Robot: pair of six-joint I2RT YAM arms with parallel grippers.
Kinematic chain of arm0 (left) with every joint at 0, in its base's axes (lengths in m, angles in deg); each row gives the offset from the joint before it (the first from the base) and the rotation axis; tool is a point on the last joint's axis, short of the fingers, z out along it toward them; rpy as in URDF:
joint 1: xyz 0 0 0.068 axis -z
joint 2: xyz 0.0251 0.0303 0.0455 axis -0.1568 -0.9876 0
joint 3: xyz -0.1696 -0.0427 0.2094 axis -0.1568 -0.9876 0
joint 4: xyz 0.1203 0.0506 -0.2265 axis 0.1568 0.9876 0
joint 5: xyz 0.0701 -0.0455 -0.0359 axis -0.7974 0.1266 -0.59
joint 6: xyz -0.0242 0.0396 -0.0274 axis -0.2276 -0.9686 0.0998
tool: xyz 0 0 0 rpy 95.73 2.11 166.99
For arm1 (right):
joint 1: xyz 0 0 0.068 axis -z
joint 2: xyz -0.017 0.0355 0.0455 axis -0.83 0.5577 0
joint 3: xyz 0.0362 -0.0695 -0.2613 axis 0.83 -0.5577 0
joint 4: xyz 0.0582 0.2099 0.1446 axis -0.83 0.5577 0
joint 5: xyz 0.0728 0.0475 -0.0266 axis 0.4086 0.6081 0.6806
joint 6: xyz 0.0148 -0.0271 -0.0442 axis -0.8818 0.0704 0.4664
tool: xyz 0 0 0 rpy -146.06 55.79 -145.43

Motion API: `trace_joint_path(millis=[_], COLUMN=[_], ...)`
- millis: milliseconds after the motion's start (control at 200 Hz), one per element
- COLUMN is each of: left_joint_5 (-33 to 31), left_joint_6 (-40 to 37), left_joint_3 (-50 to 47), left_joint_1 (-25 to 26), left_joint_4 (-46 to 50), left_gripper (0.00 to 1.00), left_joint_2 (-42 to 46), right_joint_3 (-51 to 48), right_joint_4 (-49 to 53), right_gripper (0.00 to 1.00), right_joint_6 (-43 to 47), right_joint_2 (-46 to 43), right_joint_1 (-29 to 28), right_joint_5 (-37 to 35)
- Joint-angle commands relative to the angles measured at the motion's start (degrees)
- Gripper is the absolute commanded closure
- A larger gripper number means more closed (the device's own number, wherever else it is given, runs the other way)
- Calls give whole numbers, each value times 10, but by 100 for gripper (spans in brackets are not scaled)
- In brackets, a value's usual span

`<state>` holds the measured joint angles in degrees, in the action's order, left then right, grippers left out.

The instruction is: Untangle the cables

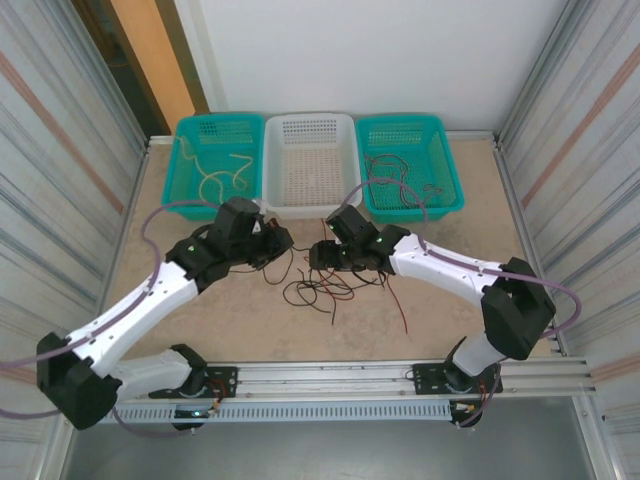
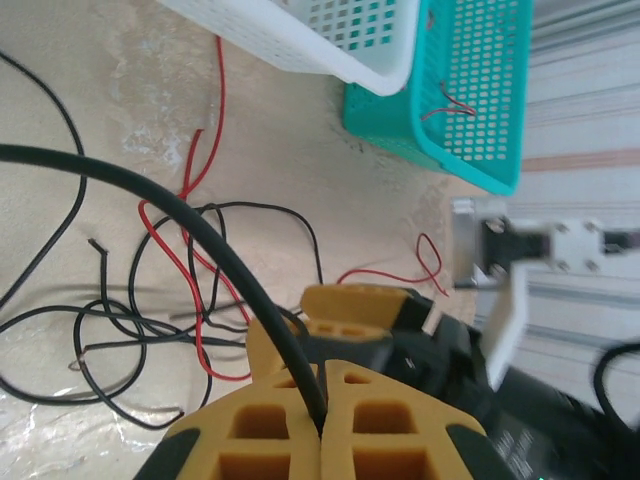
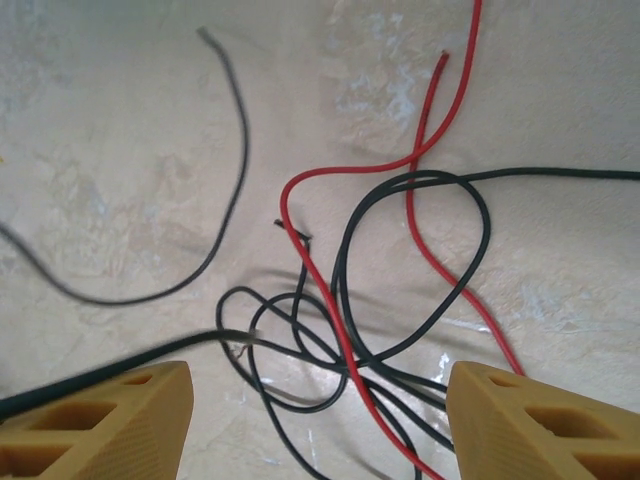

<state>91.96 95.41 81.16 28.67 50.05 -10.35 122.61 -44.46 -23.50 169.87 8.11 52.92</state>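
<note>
Cables (image 1: 330, 285), red and black, sit tangled on the table (image 1: 250, 330) between both arms. Left gripper (image 2: 322, 420) is clamped on one black cable (image 2: 200, 228), while the right gripper (image 3: 318, 390) hangs wide open over the knot.

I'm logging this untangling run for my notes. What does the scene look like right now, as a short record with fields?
left gripper: shut on a black cable
right gripper: open, above the tangle
tangle: black and red cables on the table, between the grippers
left teal basket: pale yellow cables
white basket: between the teal ones
right teal basket: thin cables, red among them
</note>
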Motion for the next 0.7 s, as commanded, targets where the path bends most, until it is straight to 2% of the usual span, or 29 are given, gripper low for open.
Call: trace_joint_path(millis=[0, 306, 456, 551, 697], left_joint_5=[11, 52, 53, 64, 125], left_joint_6=[-45, -159, -219, -236, -217], left_joint_3=[44, 271, 385, 432, 454], left_joint_1=[3, 4, 1, -12, -59], left_joint_4=[46, 158, 180, 159, 85], left_gripper=[100, 100, 100, 100, 100], left_joint_2=[36, 10, -34, -66, -122], right_joint_3=[4, -54, -91, -133, -172], right_joint_4=[20, -16, -24, -66, -86], right_gripper=[34, 37, 39, 38, 38], right_joint_6=[-6, -44, -73, -75, -67], right_joint_2=[14, 28, 14, -25, -82], right_joint_1=[3, 22, 26, 23, 3], right_joint_5=[-39, -27, -55, -52, -76])
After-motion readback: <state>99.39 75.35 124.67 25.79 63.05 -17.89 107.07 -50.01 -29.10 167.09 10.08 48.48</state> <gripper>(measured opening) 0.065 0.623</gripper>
